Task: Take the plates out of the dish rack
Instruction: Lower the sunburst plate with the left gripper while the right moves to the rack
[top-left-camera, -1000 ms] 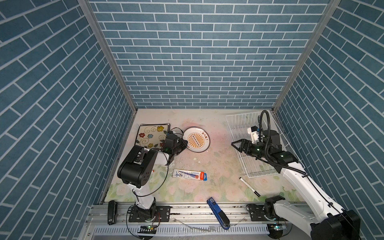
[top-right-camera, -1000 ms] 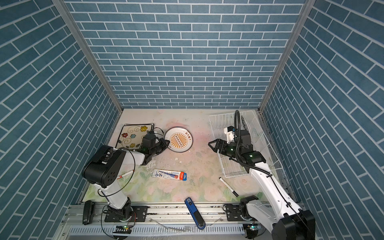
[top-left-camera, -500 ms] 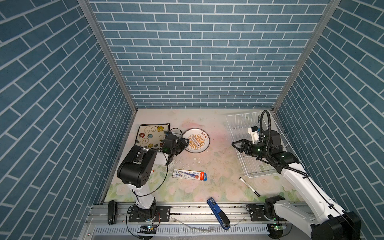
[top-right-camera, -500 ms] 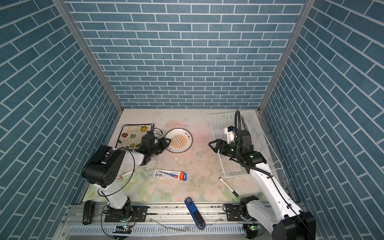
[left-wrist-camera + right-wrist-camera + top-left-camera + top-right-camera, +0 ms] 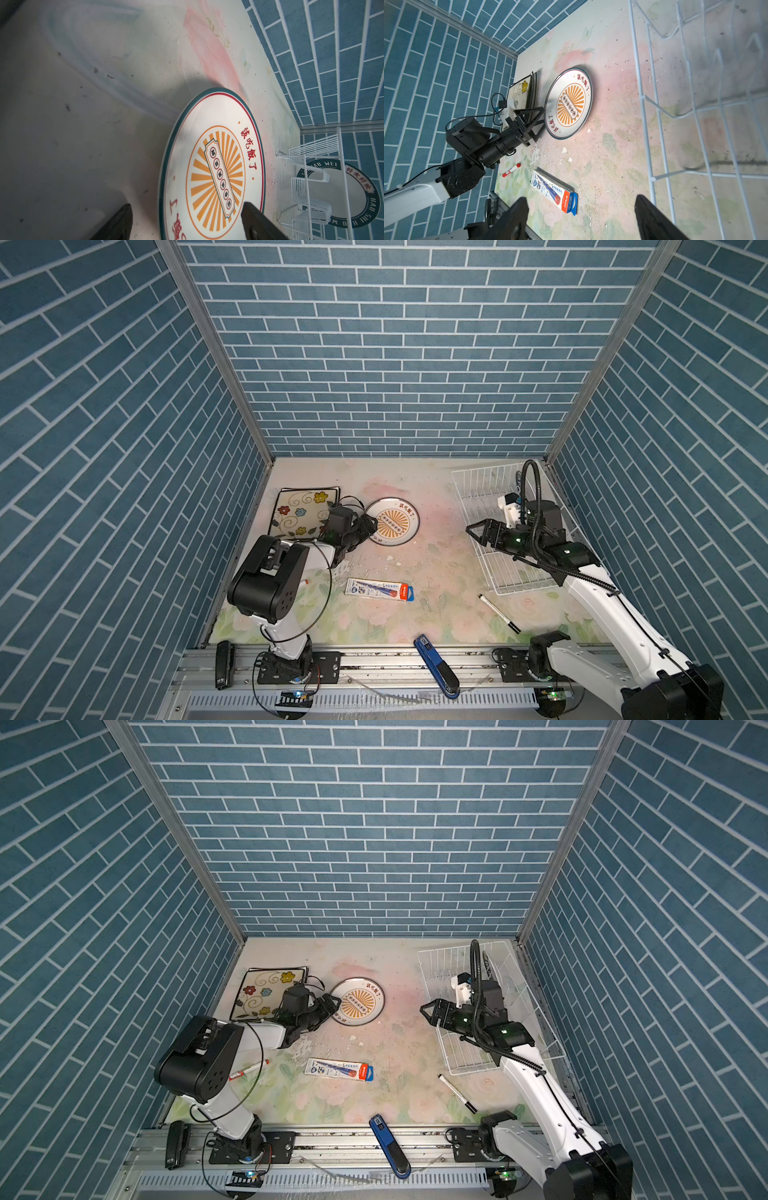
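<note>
In both top views the left gripper (image 5: 368, 529) is now seen parted, where it was clenched a second ago. The sunburst plate (image 5: 392, 521) is released flat toward the table's (image 5: 436, 572) far-left corner. Left wrist: one teal-rimmed plate (image 5: 342, 195) is left standing in the dish rack (image 5: 307, 187) — unloading is judged unfinished. Right wrist: the right gripper (image 5: 581, 218) is held agape, empty.

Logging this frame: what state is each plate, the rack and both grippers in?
Dish rack: one plate seen in it.
Teal-rimmed plate: upright in the rack.
Sunburst plate: flat on the table, face up.
Flowered square plate: flat, face up, outside the rack.
Left gripper: open at the sunburst plate's rim.
Right gripper: open, empty, at the rack's side.
</note>
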You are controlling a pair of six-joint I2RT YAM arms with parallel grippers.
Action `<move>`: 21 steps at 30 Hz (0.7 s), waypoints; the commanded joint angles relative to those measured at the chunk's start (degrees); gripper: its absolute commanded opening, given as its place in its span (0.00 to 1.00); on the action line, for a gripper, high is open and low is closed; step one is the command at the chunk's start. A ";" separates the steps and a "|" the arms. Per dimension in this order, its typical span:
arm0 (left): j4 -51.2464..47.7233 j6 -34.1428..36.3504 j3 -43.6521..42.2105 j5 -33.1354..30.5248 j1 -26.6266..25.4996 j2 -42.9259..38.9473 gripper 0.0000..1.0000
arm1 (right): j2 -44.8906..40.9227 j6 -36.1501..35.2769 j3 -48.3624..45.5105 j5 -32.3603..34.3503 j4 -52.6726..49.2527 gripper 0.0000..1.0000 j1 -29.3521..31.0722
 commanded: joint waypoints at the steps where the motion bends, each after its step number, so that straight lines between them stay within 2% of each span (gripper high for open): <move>1: -3.45 2.14 0.54 -1.53 0.32 -2.37 0.85 | -1.37 -5.05 4.51 9.29 -5.20 0.82 -0.42; 8: -5.98 4.45 0.20 -1.56 0.29 -7.35 0.85 | 0.92 -15.46 9.06 40.68 -15.72 0.81 -0.29; 11: -6.74 4.59 -0.17 -2.00 0.22 -9.05 0.84 | 3.85 -20.22 11.02 49.76 -17.16 0.81 -0.29; 14: -7.34 5.03 -0.52 -2.68 0.21 -10.76 0.84 | 7.74 -23.98 12.94 55.63 -17.64 0.82 -0.30; 21: -8.46 5.22 -0.59 -1.62 0.22 -13.37 0.84 | 16.95 -27.46 18.34 63.84 -18.78 0.83 -0.34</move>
